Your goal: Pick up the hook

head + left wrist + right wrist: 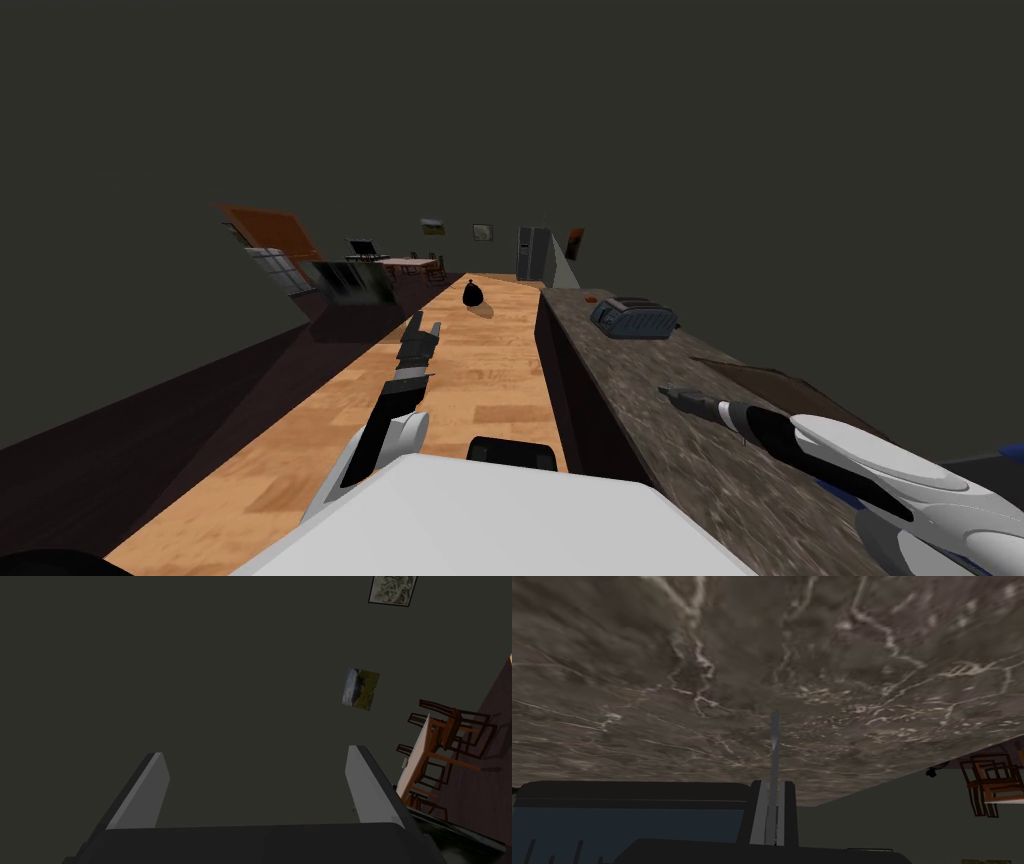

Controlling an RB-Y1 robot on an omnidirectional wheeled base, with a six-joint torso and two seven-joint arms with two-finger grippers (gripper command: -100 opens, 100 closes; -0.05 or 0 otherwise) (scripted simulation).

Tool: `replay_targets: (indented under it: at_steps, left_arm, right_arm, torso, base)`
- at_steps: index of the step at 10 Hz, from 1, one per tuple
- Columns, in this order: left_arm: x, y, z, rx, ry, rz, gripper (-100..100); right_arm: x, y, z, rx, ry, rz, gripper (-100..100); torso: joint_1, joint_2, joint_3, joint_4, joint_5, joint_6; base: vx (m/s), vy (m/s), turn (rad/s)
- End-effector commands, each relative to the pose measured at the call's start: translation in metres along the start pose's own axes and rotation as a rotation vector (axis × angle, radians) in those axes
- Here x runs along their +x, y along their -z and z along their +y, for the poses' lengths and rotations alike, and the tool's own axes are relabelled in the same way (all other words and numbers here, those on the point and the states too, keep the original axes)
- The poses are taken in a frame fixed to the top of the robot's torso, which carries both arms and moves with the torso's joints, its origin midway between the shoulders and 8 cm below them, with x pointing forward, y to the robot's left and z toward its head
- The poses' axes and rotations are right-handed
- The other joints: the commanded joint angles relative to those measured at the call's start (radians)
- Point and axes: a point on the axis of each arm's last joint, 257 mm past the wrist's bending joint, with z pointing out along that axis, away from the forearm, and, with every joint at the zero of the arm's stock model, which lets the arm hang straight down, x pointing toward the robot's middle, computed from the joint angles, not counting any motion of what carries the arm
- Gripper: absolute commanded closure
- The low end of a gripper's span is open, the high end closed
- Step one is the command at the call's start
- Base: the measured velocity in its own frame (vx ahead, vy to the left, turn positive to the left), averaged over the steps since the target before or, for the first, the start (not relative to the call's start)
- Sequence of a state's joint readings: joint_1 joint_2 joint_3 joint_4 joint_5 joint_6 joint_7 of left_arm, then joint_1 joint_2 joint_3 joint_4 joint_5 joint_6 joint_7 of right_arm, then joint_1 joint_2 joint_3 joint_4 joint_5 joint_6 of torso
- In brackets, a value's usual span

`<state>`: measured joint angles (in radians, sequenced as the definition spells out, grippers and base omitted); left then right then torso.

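Right tool (772, 786): fingers pressed together on a thin grey hook (774, 731), seen edge-on as a sliver projecting past the fingertips, with the dark veined stone bench (662, 676) close beyond. Left tool (255, 756): fingers spread, well apart from it over the pale wooden floor (480, 370).

A long counter (640, 420) of dark, white-veined stone runs along the right side. On it stand a blue-grey toaster (633, 318), a small reddish thing (591, 299) just beyond it, and a flat brown board (770, 385) nearer. Beside the counter, the pale wood floor (470, 370) carries a black bag (473, 294).
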<state>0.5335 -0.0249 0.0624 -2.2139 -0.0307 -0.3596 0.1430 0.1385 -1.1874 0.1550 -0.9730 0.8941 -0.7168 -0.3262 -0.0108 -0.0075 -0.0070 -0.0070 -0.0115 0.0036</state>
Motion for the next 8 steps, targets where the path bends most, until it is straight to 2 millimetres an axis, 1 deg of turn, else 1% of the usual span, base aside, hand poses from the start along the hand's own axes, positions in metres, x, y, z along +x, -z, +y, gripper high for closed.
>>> replay_targets:
  at_steps: [1,2,3,4,5,6,8]
  left_arm:
    - [0.000,0.000,0.000,0.000,0.000,0.000,0]
    - [0.000,0.000,0.000,0.000,0.000,0.000,0]
    - [0.000,0.000,0.000,0.000,0.000,0.000,0]
    - [0.000,0.000,0.000,0.000,0.000,0.000,0]
    - [0.000,0.000,0.000,0.000,0.000,0.000,0]
    - [0.000,0.000,0.000,0.000,0.000,0.000,0]
    - [0.000,0.000,0.000,0.000,0.000,0.000,0]
  right_arm:
    - [0.004,0.005,0.000,0.012,0.003,0.006,100]
    - [-0.001,0.004,0.009,-0.005,0.016,-0.004,100]
    - [0.005,0.010,0.007,0.011,0.012,0.007,100]
    - [-0.002,0.010,0.013,-0.001,0.028,-0.006,100]
    - [-0.004,0.009,0.017,-0.008,0.034,-0.009,100]
    - [-0.001,0.016,0.012,0.016,0.034,-0.002,100]
    - [-0.007,0.016,0.022,-0.005,0.053,-0.014,100]
  torso:
    - [0.000,0.000,0.000,0.000,0.000,0.000]
    - [0.000,0.000,0.000,0.000,0.000,0.002]
    - [0.000,0.000,0.000,0.000,0.000,0.001]
    - [-0.001,-0.001,0.000,0.000,0.001,0.002]
    - [0.000,-0.001,0.000,0.000,0.001,0.001]
    - [0.001,0.000,0.000,0.000,0.001,0.000]
    - [0.001,0.000,0.000,0.000,0.001,0.001]
  base:
    - [0.036,-0.013,-0.058]
    - [0.041,-0.011,-0.063]
    - [0.053,-0.021,-0.077]
    - [0.046,-0.023,-0.056]
    - [0.019,-0.011,0.002]
    - [0.034,-0.014,-0.048]
    - [0.030,-0.009,-0.038]
